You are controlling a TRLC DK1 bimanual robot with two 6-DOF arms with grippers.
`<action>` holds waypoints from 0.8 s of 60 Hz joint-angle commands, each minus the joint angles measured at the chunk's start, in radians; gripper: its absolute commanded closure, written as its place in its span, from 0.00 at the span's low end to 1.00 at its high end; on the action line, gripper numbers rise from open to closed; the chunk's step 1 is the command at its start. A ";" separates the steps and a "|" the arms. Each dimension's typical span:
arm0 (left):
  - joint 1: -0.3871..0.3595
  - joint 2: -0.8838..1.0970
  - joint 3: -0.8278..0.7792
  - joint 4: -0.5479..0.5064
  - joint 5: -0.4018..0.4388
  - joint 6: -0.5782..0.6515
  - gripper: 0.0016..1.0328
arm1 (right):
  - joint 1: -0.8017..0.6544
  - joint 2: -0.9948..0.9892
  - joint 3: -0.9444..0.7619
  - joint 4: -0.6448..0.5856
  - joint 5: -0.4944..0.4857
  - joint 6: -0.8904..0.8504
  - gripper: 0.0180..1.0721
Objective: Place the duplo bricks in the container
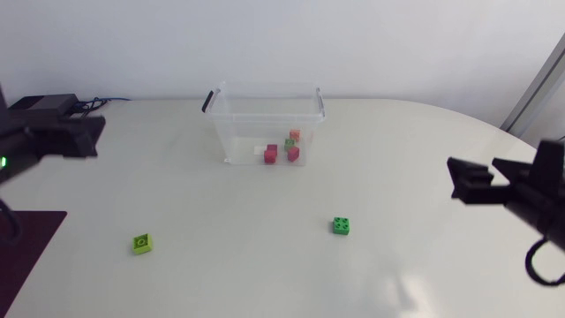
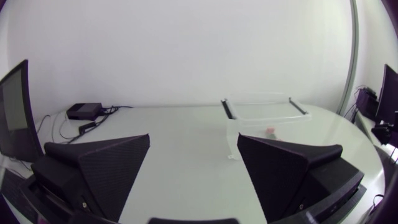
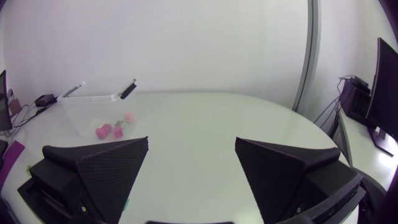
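Left gripper (image 2: 193,143): released, its two broad black fingers spread wide with nothing between them; it hangs over the left edge of the worktop (image 1: 397,159), well apart from every brick.
Black box (image 1: 42,104): small flat unit with cables, on the far left corner of the worktop.
Lime brick (image 1: 141,243): one yellow-green duplo brick, lying alone on the bare worktop towards the near left, well apart from the container.
Container (image 1: 238,132): clear plastic tub without a lid, dark handle clips at its two ends, standing upright near the middle of the far edge.
Bricks in container (image 1: 271,155): three pink-red ones on the tub floor, with a small orange one and a green one just behind them and a pale piece beside them; they sit close together towards the right half of the tub.
Green brick (image 1: 341,226): one darker green duplo brick, studs up, on the open worktop right of centre and nearer than the container.
Right gripper (image 3: 191,143): released, fingers wide apart and holding nothing; it hangs over the right edge of the worktop, well apart from the green brick.
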 commanded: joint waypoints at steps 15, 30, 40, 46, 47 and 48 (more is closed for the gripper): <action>0.108 0.745 0.397 -0.576 0.216 0.906 0.11 | 0.062 0.741 0.433 -0.323 0.022 -0.351 0.09; 0.212 0.794 0.203 -0.565 0.208 1.320 0.10 | 0.159 0.802 0.338 -0.296 -0.175 -0.597 0.05; 0.197 0.785 0.064 -0.604 0.216 1.478 0.10 | 0.309 0.876 0.315 -0.310 -0.194 -0.700 0.05; 0.131 0.833 0.010 -0.533 0.216 1.466 0.11 | 0.392 0.928 0.312 -0.271 -0.191 -0.701 0.05; 0.117 0.850 -0.001 -0.502 0.213 1.463 0.11 | 0.398 0.937 0.312 -0.259 -0.191 -0.701 0.05; 0.106 0.871 -0.011 -0.467 0.204 1.458 0.11 | 0.404 0.948 0.314 -0.251 -0.191 -0.704 0.05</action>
